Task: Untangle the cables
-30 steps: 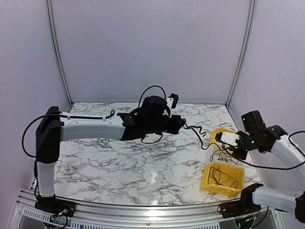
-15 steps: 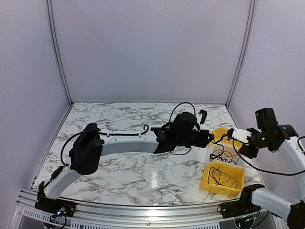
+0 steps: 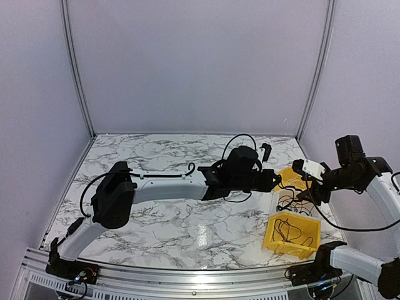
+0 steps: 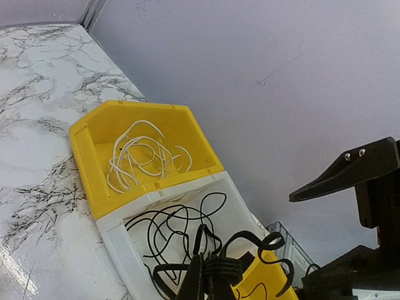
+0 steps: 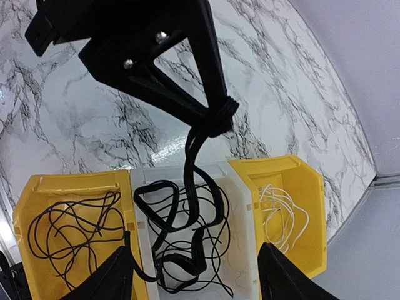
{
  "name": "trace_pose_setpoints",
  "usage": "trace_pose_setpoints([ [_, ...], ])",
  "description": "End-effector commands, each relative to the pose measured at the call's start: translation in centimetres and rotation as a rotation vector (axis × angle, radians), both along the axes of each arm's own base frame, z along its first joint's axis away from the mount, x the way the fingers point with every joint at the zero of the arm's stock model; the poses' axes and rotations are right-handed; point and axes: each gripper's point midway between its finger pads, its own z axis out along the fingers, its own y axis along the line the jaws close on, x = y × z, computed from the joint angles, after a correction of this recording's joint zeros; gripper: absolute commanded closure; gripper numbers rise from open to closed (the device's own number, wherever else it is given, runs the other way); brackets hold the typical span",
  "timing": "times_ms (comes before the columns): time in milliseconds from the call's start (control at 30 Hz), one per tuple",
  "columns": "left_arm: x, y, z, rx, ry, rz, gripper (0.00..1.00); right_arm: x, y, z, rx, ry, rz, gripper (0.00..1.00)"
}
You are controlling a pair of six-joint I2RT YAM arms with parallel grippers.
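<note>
My left gripper (image 3: 270, 181) reaches across to the bins and is shut on a flat black cable (image 5: 199, 164). That cable hangs from its fingertips (image 5: 215, 115) down into the white bin (image 5: 244, 206), where its loops lie on thin black cables (image 4: 164, 226). In the left wrist view the left gripper (image 4: 209, 274) pinches the bunched cable, and loops (image 4: 275, 240) curl beside it. My right gripper (image 5: 197, 282) hovers open above the white bin with nothing between its fingers (image 5: 107, 281). A thin white cable (image 5: 281, 215) lies in the far yellow bin (image 4: 94, 134).
Three bins stand in a row at the table's right edge: the far yellow bin (image 3: 289, 177), the white bin (image 3: 278, 200) and a near yellow bin (image 3: 276, 239) with thin black cables (image 5: 65, 228). The booth wall is close behind them. Marble tabletop (image 3: 156, 212) spreads to the left.
My left arm swung right from mid-table to over the bins, carrying the black cable. My right gripper opened and rose a little.
</note>
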Motion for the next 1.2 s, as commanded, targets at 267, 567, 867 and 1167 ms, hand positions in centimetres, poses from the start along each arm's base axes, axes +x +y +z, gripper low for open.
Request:
trace_pose_setpoints([
  [267,-1.6,-1.1,1.7,-0.058,-0.023,-0.080,1.00,3.3,3.1,-0.9,0.178,0.058,0.057,0.32],
  [567,-1.6,-0.8,2.3,-0.064,-0.038,-0.071,1.00,4.0,3.0,-2.5,0.163,0.108,0.048,0.72],
  [867,-1.5,-0.5,2.3,-0.069,-0.033,-0.061,0.93,4.0,2.3,-2.8,0.134,0.136,0.006,1.00],
  [1167,-1.8,1.5,1.7,-0.022,-0.047,-0.042,0.71,3.8,-1.6,-2.7,-0.061,0.075,-0.077,1.00],
])
